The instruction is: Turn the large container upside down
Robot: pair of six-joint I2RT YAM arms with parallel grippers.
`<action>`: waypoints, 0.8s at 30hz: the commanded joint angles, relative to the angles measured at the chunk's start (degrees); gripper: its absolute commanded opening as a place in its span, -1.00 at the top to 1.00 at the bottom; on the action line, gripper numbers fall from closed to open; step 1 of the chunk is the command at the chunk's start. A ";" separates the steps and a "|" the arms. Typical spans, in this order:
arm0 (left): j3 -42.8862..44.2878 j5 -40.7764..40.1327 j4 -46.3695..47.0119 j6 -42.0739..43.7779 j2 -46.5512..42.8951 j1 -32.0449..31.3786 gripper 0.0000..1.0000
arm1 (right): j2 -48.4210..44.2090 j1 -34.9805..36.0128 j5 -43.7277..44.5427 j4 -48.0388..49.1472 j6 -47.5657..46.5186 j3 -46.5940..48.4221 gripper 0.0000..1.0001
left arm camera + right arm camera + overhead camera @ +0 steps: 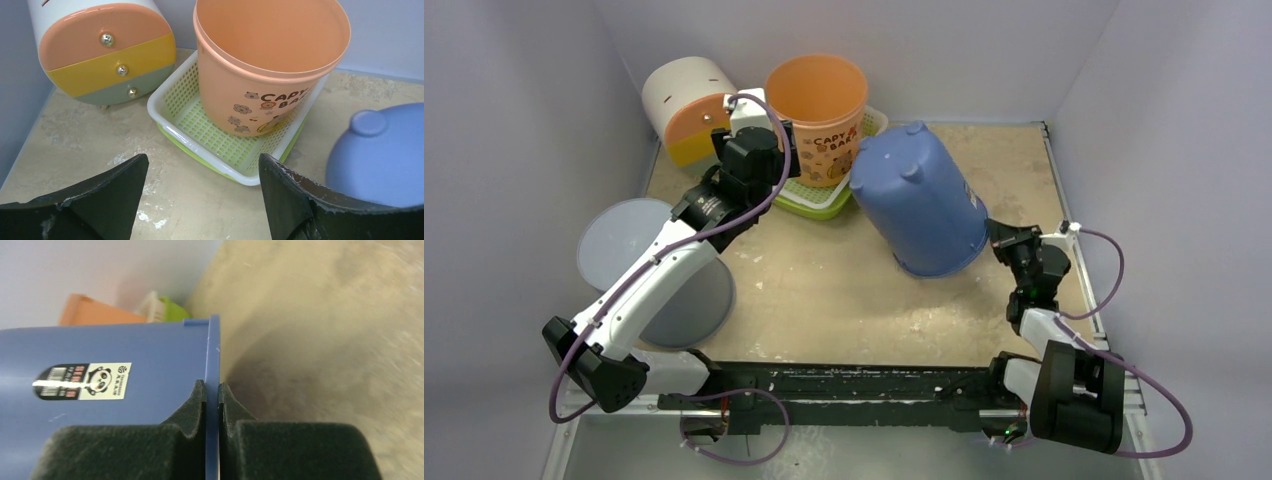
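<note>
Blue container (pixel 919 200) — centre-right on table (pixel 824 300), tilted, footed base up, mouth nearly down; right gripper (pixel 212 392) clamped on its rim. Left gripper (pixel 202 182) — jaws wide apart, empty, facing orange cup (pixel 265 65). Handling: lower the rim evenly until flush, then release.

Blue container (pixel 385 160) near orange bucket (pixel 270 65)

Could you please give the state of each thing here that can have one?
Large blue plastic container: bottom up, tilted, rim pinched.
White mesh basket: flat, occupied.
Orange plastic bucket: upright, open, standing in that basket.
Round white cabinet with three drawers: drawers shut.
Grey round bin: standing, top closed.
Left gripper: open, empty.
Right gripper: shut on the container's rim.
</note>
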 commanded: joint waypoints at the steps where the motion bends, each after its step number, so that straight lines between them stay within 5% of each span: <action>1: 0.25 -0.08 2.93 -0.33 -0.24 0.44 -0.57 | 0.09 0.14 2.42 -14.95 -8.33 0.51 1.00; 9: -0.18 -0.27 2.73 -0.51 -0.38 0.42 -0.56 | -0.44 0.12 4.33 -16.92 -9.94 1.72 0.86; 17: -1.39 -0.09 3.22 -1.06 -0.45 0.39 -0.57 | -1.62 0.12 7.56 -22.17 -12.11 3.38 -0.05; 24: -2.35 -0.02 3.58 -1.42 -0.76 0.39 -0.57 | -3.61 0.13 8.36 -25.83 -13.71 5.02 -0.17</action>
